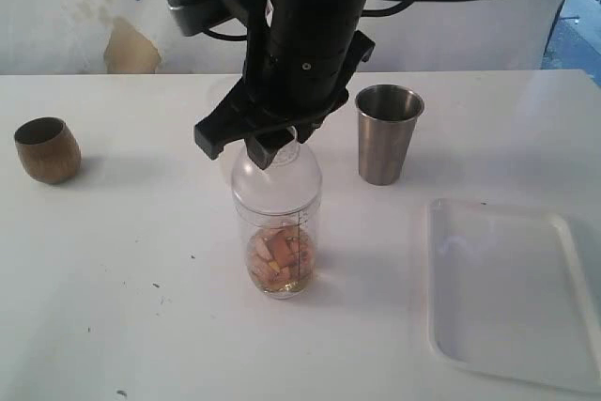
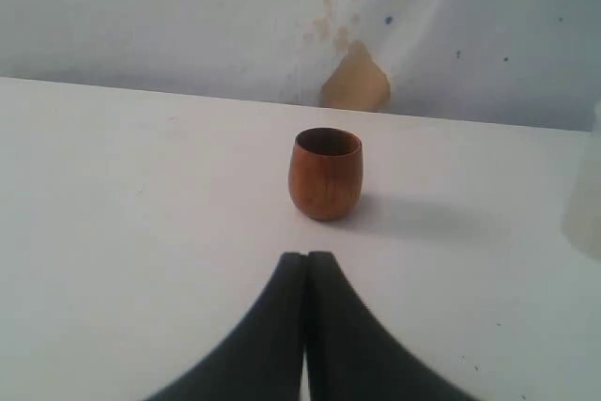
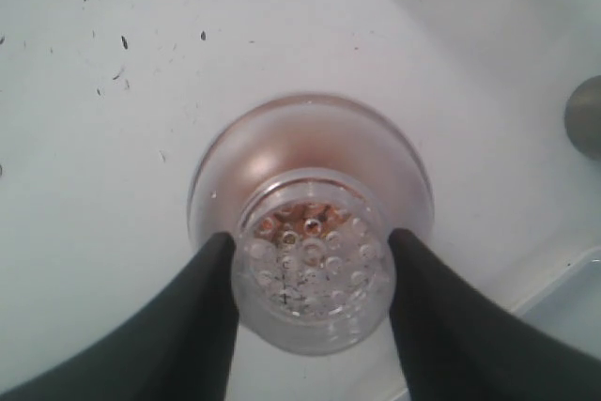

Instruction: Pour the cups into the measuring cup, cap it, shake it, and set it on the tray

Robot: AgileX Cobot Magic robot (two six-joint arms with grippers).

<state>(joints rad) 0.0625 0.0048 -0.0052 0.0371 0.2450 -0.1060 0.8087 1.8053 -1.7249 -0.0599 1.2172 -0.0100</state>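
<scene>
The right claw (image 1: 266, 143) clamps the neck of the measuring cup (image 1: 277, 223) at the middle of the tabletop (image 1: 113, 279), tan pieces (image 1: 279, 255) heaped in its base. The left claw (image 2: 306, 265), pinched shut, faces the wooden cup (image 1: 47, 149) at left; the tumbler (image 1: 387, 133) and tray (image 1: 507, 288) sit right.

My right arm (image 1: 315, 16) comes in from the top of the exterior view, with its wrist turned straight down over the worktop (image 1: 113, 279). The right gripper (image 1: 272, 146) points downward, and its two black fingers (image 3: 202, 326) are pressed against opposite sides of the cap (image 3: 312, 274). My left gripper (image 2: 305, 265) is held low, aimed roughly level along the worktop, with its fingers pressed flat together.
</scene>
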